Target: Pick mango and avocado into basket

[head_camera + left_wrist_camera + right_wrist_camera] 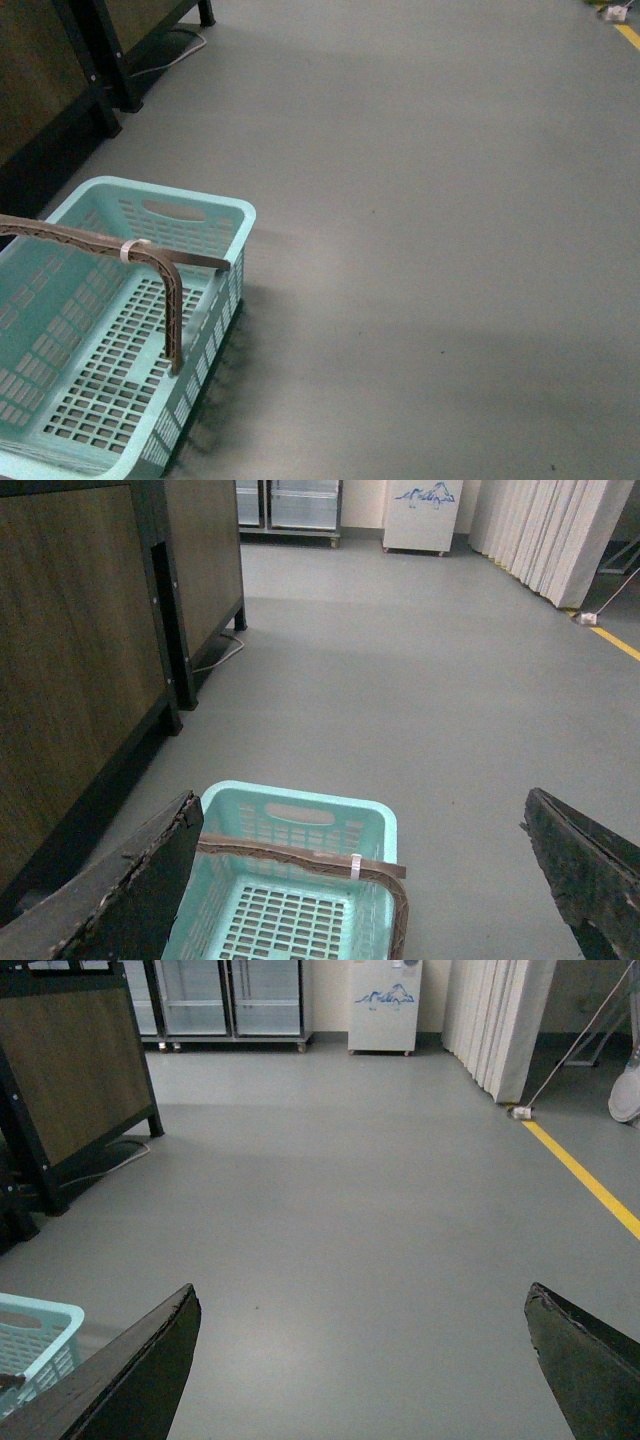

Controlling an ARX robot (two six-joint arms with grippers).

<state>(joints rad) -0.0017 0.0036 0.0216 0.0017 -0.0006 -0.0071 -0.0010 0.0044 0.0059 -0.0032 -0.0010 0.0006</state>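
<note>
Left fingers and right fingers spread wide, holding nothing, the left seemingly above the basket

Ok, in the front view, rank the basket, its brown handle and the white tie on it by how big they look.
1. basket: largest by far, even with part of it cut off by the picture's edge.
2. handle: a long thin arch.
3. white tie: smallest, a thin loop round the handle.

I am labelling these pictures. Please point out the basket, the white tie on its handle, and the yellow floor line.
basket [180,195], front view, on the far rim.
white tie [130,250], front view, where it wraps the handle.
yellow floor line [585,1178], right wrist view, middle of the stripe.
</note>
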